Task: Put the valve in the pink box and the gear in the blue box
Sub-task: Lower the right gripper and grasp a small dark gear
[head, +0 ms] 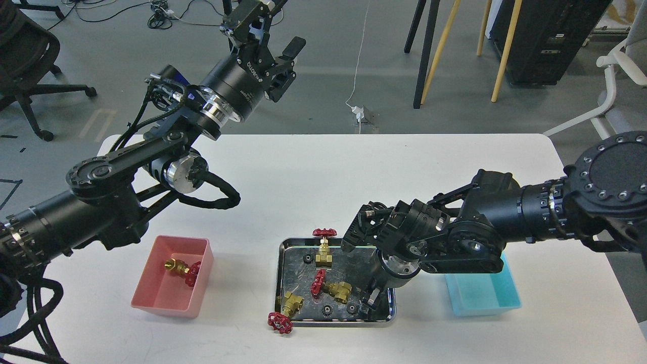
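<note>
Right now my right gripper (368, 302) is down inside the steel tray (284, 253), near its right end among the black gears (327, 310); I cannot tell whether its fingers are spread or pinching anything. My left gripper (263, 12) hangs high above the table's (303, 172) far edge, fingers apart, holding nothing. One valve (183, 270) lies in the pink box (156, 298); three more sit in the tray, one overhanging its front-left corner. The blue box (485, 298) is partly behind my right arm
</note>
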Motion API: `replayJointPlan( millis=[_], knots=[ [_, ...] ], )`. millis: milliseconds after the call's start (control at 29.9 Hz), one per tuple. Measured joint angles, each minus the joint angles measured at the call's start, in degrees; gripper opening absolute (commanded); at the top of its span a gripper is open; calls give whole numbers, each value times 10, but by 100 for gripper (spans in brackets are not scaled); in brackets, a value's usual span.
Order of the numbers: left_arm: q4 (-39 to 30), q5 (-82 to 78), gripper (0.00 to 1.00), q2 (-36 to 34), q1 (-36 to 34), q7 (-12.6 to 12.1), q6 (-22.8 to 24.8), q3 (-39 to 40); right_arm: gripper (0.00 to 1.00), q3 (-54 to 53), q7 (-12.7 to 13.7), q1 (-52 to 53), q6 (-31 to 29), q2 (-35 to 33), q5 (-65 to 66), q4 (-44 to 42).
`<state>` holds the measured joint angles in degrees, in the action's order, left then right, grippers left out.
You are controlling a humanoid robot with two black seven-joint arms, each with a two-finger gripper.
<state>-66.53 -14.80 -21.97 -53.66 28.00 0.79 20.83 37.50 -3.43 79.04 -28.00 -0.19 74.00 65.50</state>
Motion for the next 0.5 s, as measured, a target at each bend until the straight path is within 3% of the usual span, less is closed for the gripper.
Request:
replayJointPlan(
  millis=[501],
  knots=[
    [0, 0, 84, -1, 7, 0, 4, 0, 31, 1, 0, -8, 0, 0, 1, -4]
  ],
)
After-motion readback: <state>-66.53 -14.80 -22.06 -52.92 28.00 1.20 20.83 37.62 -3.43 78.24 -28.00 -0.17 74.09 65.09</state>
